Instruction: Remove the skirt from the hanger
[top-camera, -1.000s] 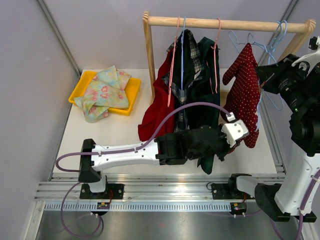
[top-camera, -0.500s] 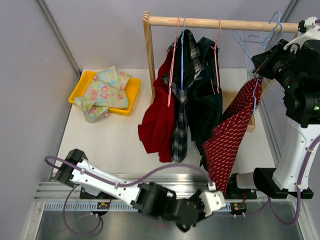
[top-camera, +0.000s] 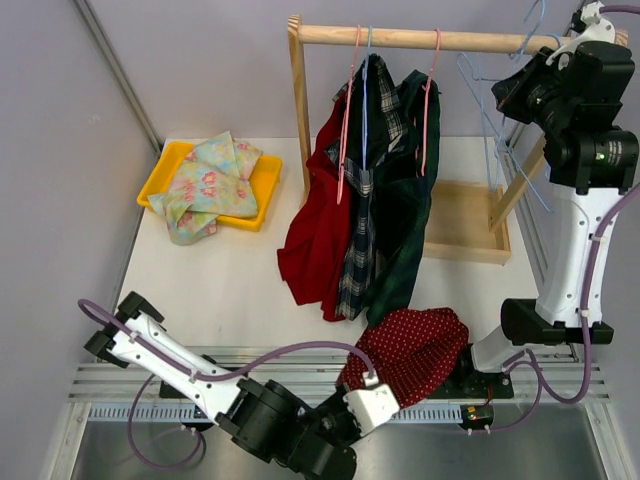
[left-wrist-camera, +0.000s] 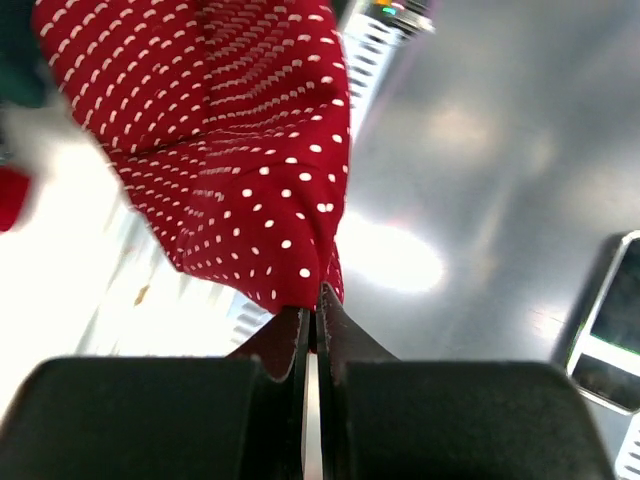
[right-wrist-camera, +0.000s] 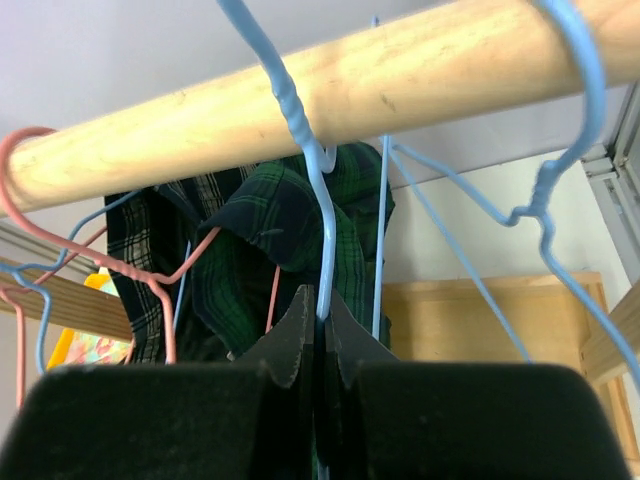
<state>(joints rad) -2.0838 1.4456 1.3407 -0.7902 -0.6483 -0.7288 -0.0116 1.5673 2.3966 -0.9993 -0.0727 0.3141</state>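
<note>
The red white-dotted skirt (top-camera: 415, 352) hangs from my left gripper above the table's front edge, off its hanger. My left gripper (top-camera: 372, 398) is shut on the skirt's hem; the left wrist view shows the cloth (left-wrist-camera: 230, 150) pinched between the fingertips (left-wrist-camera: 315, 305). My right gripper (top-camera: 522, 95) is high at the right end of the wooden rail (top-camera: 440, 42), shut on the wire of a light blue hanger (right-wrist-camera: 305, 130) that carries no cloth. The closed fingers (right-wrist-camera: 321, 312) grip the wire just under the rail (right-wrist-camera: 330, 90).
A red garment (top-camera: 312, 235), a plaid garment (top-camera: 362, 200) and a dark green one (top-camera: 405, 230) hang on pink and blue hangers from the rail. A yellow tray (top-camera: 165, 170) with floral cloth sits at back left. The rack's wooden base (top-camera: 462, 225) lies at right.
The skirt came off the blue hanger and stayed held in my left gripper. My left gripper pulled it down and toward the front. My right gripper moved the bare hanger toward the back at about the same height.
</note>
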